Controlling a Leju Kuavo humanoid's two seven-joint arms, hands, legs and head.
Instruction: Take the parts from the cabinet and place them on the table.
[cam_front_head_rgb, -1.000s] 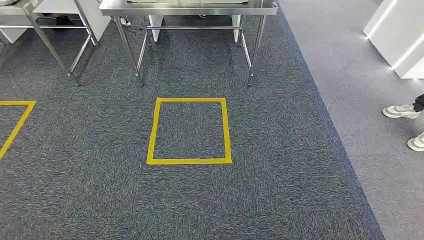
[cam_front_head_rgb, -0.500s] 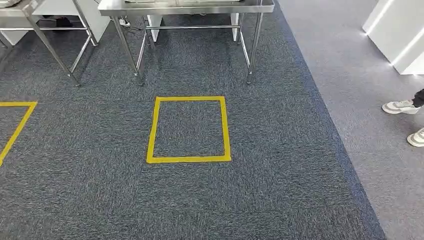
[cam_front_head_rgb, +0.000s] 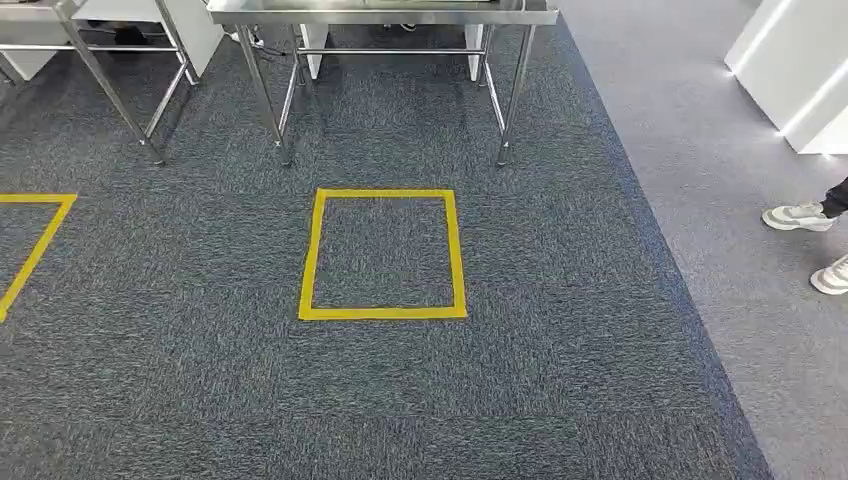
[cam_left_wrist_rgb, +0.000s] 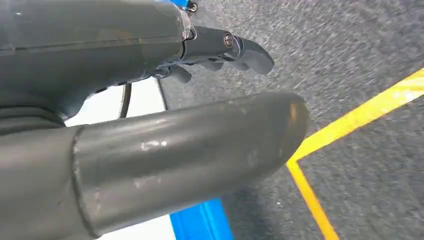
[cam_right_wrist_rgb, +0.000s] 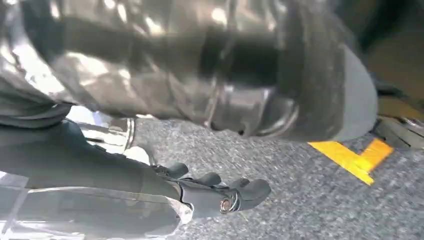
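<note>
**newbie:** How will the parts handle, and where are they?

**me:** I can't tell where they are from my feeds, so weight and grip spot are guesswork. I'd assume rigid and go for mid-body. My left hand (cam_left_wrist_rgb: 150, 45) and right hand (cam_right_wrist_rgb: 190, 192) hang with fingers apart, holding nothing. The steel table (cam_front_head_rgb: 380, 12) ahead is cut off, so its top is hidden.

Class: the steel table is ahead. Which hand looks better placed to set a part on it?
Neither stands out: the right hand holds nothing; the left hand holds nothing. The steel table stands straight ahead.
</note>
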